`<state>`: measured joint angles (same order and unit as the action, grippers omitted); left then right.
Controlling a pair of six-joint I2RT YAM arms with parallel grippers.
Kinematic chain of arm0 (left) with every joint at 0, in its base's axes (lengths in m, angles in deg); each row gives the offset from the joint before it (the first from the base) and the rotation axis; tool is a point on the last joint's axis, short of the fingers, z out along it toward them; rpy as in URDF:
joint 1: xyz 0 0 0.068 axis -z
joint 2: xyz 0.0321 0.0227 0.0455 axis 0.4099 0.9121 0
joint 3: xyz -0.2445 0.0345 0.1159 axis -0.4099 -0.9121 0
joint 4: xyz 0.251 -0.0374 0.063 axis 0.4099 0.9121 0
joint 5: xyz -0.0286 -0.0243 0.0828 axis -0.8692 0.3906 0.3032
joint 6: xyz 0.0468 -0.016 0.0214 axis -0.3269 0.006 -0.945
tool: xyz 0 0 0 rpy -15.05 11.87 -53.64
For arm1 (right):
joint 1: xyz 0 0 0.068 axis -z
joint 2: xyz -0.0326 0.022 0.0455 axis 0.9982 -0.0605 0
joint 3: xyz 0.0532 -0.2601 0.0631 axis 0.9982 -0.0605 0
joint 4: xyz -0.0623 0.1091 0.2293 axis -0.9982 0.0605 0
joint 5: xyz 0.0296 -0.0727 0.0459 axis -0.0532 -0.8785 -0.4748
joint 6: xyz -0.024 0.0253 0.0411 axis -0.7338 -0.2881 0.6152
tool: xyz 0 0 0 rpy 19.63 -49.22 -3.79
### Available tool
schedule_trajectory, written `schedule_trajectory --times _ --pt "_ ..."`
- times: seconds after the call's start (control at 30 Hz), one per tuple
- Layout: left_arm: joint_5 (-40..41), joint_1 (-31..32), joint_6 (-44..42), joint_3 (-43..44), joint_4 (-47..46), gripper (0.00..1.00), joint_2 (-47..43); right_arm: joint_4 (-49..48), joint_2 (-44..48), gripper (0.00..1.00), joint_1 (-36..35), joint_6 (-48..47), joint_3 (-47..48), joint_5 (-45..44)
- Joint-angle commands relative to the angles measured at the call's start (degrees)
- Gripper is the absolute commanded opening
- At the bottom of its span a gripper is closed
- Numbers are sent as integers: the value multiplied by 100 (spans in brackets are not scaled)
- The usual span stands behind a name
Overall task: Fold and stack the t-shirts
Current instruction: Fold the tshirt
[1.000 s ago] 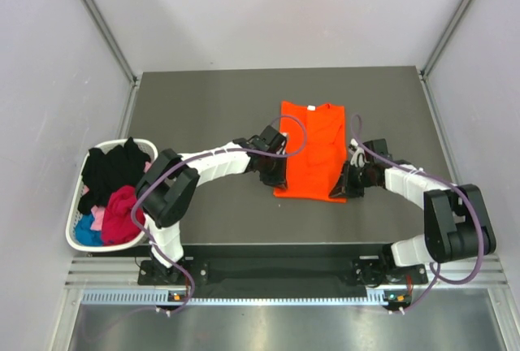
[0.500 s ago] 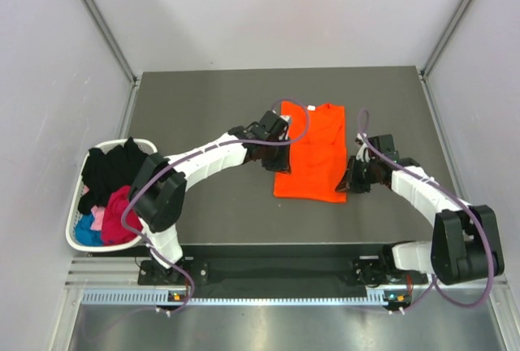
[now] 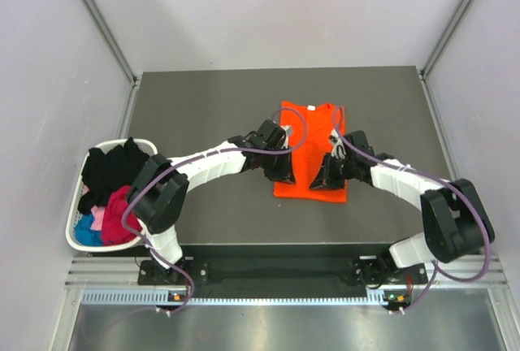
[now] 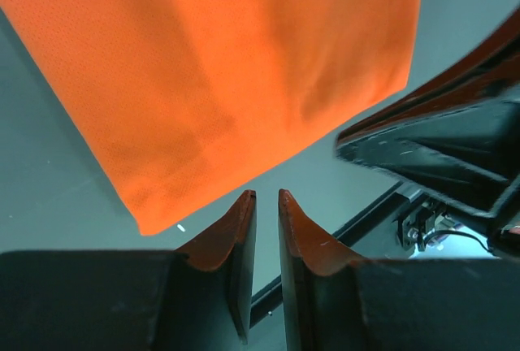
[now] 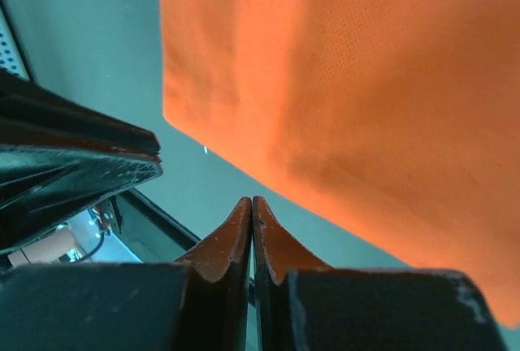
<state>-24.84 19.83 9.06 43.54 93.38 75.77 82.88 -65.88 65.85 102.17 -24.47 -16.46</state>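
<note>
Sizing up the tee [image 3: 313, 144]: it lies flat on the table [image 3: 203, 107], a little toward 1 o'clock of centre. Its collar is at 12 and its hem at 6, and with no sleeves sticking out it reads as a narrow strip.

I judge the cloth thin, soft and light. It looks too limp to carry a fold, so any part I lift will droop and drag its neighbours. It should not slide much on the dark top, but one layer pinched alone would peel off the layer beneath.

The hem corners at 5 and 7 o'clock look like the best holds. I would pinch all layers together, low, with one corner per claw, so the hem can go toward the collar evenly.

My left claw [image 4: 264, 197] is at the tee's 7 o'clock edge. Its jaws are a narrow slit apart with nothing between them, and the tips are just off the hem corner.

My right claw [image 5: 252, 201] is by the hem near 6 o'clock, clenched tip to tip on nothing. The cloth's edge runs just beyond it. It would have to part before taking hold.

Out at 9 o'clock, off the table's side, the basket [image 3: 77, 241] holds a black tee [image 3: 114, 168], a magenta tee [image 3: 122, 213] and a blue tee [image 3: 85, 229], heaped and unfolded.
</note>
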Motion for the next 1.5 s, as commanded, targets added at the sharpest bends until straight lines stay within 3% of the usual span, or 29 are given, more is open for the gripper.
schedule_trajectory --times 0.0,0.2,0.5,0.63,0.8,0.87,0.93,1.03,1.07,1.1,1.47 --pt "118 27 79 -131 -442 22 40 -673 -370 2 -251 256 98 17" --pt "470 27 70 -298 -214 22 224 -569 -863 0 -260 -86 -26 -316" --pt "506 27 166 -78 -20 22 233 2 -389 1 -260 -149 203 -625" --pt "515 35 105 62 102 23 -74 651 15 6 -260 -271 343 -1149" --pt "156 -192 105 -253 24 34 -495 1013 191 7 -68 -386 238 -1336" --pt "146 -281 79 -473 32 37 -619 1180 428 19 47 -98 81 -1521" --pt "224 -395 61 -552 164 38 -742 1207 796 20 327 132 -234 -1574" --pt "330 -474 34 -710 296 40 -839 1198 1332 31 539 685 -648 -1609" --pt "339 -500 87 -781 226 53 -865 1181 1447 35 548 948 -745 -1644" --pt "356 -527 139 -955 147 59 -909 1172 1553 35 574 1063 -825 -1705" --pt "418 -545 1229 -1976 -1197 54 -1068 1225 2151 35 680 1837 -1247 -2628"
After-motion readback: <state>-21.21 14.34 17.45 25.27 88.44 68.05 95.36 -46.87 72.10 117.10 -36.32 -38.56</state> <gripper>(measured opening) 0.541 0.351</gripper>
